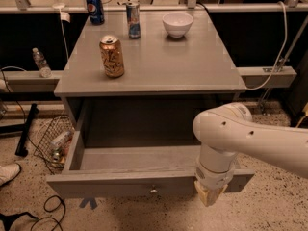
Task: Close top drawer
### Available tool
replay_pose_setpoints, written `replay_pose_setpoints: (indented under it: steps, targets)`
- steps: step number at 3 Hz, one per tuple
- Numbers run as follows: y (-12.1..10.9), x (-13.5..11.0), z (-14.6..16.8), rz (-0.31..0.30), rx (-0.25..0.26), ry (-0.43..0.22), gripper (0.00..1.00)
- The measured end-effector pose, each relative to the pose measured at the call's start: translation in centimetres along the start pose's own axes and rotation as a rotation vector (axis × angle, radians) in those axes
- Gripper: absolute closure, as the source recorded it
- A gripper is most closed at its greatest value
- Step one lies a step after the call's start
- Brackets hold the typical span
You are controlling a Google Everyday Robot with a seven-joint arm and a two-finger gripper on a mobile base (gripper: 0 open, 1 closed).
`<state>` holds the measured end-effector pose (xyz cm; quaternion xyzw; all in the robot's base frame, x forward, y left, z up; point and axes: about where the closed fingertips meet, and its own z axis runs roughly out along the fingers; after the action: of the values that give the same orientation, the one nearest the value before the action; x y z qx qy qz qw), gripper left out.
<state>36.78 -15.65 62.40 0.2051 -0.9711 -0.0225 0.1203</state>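
The top drawer [120, 184] is a wide grey drawer pulled far out of the grey cabinet, with its inside bare. A small round metal knob [153, 191] sits at the centre of its flat front. My gripper [210, 194] hangs at the end of the white arm [240, 136], right in front of the drawer front, to the right of the knob. Only its pale yellowish tip shows below the wrist.
On the cabinet top [192, 66] stand a brown can [111, 56], a blue Pepsi can [95, 8], a slim Red Bull can [133, 19] and a white bowl [177, 23]. A wire basket [50, 138], cables and a shoe [8, 171] lie on the floor at the left.
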Motion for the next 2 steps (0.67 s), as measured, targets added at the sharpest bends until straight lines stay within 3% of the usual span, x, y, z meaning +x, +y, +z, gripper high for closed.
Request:
replay_pose_setpoints:
  steps: [1,2]
  targets:
    - [-0.4,-1.5,-0.8,0.033,0.014,-0.100,1.00]
    - [-0.8,-3.6,-2.0,0.070,-0.016,-0.227,1.00]
